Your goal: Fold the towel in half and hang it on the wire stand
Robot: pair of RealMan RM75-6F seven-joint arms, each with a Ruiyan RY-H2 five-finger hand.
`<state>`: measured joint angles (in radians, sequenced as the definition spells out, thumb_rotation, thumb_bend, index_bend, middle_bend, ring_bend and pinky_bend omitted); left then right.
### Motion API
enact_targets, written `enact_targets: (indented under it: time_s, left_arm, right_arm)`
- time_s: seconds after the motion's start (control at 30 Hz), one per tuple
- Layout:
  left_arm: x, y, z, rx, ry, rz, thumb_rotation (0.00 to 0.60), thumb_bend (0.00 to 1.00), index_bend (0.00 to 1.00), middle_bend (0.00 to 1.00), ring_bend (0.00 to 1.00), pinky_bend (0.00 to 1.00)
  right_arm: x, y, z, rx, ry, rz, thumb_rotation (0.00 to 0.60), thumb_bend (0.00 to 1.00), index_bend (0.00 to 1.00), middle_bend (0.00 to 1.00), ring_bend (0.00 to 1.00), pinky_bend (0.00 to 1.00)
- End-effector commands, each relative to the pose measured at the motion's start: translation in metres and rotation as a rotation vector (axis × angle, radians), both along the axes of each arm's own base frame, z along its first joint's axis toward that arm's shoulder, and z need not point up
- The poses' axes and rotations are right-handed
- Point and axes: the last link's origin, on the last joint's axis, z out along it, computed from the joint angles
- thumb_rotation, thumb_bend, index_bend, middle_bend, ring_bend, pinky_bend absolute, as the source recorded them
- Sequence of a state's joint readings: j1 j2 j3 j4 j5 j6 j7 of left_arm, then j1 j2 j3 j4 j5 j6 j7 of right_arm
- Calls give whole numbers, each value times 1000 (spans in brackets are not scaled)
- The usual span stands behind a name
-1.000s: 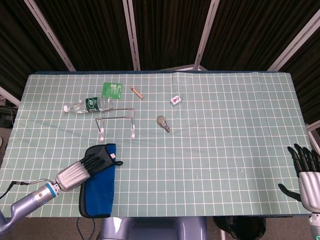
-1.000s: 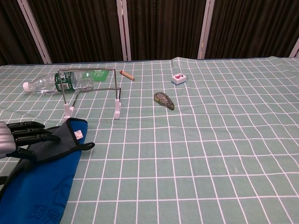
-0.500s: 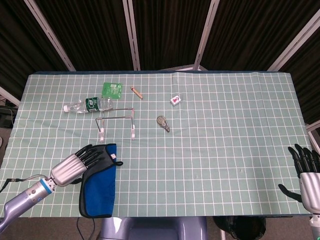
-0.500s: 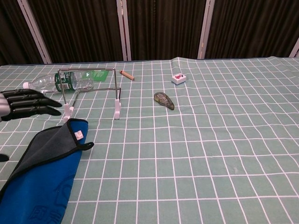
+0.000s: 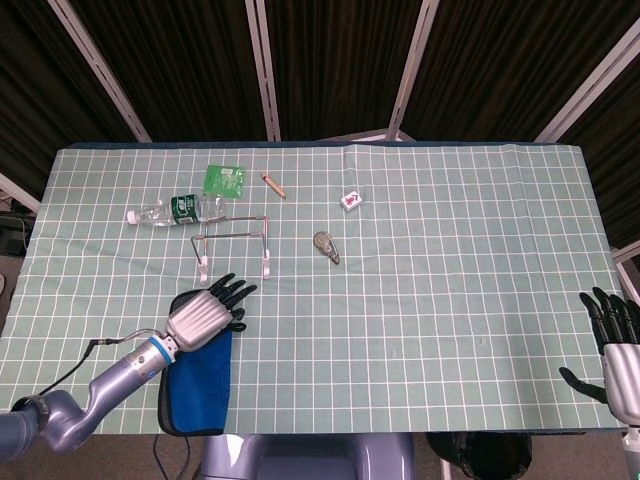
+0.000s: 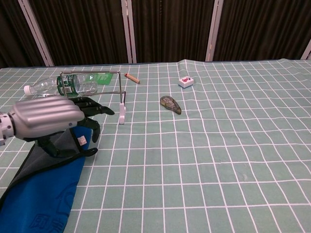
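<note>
The blue towel [image 5: 200,385] lies folded at the table's front left, its grey inner side [image 6: 52,145] showing at the far corner with a small white tag. My left hand [image 5: 205,312] hovers over that far end, back up, fingers [image 6: 92,108] spread toward the wire stand [image 5: 235,243], holding nothing. The stand [image 6: 120,112] stands bare just beyond the towel, with nothing on its top bar. My right hand [image 5: 618,345] is at the front right edge, fingers apart and empty, and does not appear in the chest view.
A clear bottle [image 5: 170,210] lies behind the stand, with a green packet [image 5: 224,179] and a brown stick [image 5: 273,185] further back. A grey oval object [image 5: 326,247] and a small white box [image 5: 350,200] sit right of the stand.
My left hand has come off the towel's far end and swung right and forward, and it now hovers above the towel's corner nearer the stand. The towel stays put.
</note>
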<state>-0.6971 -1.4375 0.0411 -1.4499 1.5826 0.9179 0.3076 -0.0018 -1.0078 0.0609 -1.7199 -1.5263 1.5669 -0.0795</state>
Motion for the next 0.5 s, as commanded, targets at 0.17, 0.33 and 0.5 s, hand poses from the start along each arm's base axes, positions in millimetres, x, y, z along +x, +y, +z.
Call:
enact_targets:
  time_s: [0.17,0.33,0.5]
  left_arm:
    - [8,5,-17,-21,28,13,600,391,384,0,0,0]
    - [8,7,-20,-17,33,13,600,393,387,0,0,0]
    - [6,8,-20,-13,49,21,600,394,441,0,0,0]
  right_arm:
    - [-3,-2,0,0,0,-11,600,0,0,0,0,0]
    - [-3,-3,-1,3,0,-14,600,0,0,0,0,0]
    - [-4,-3,0,-1,-1,-18,600,0,0,0,0,0]
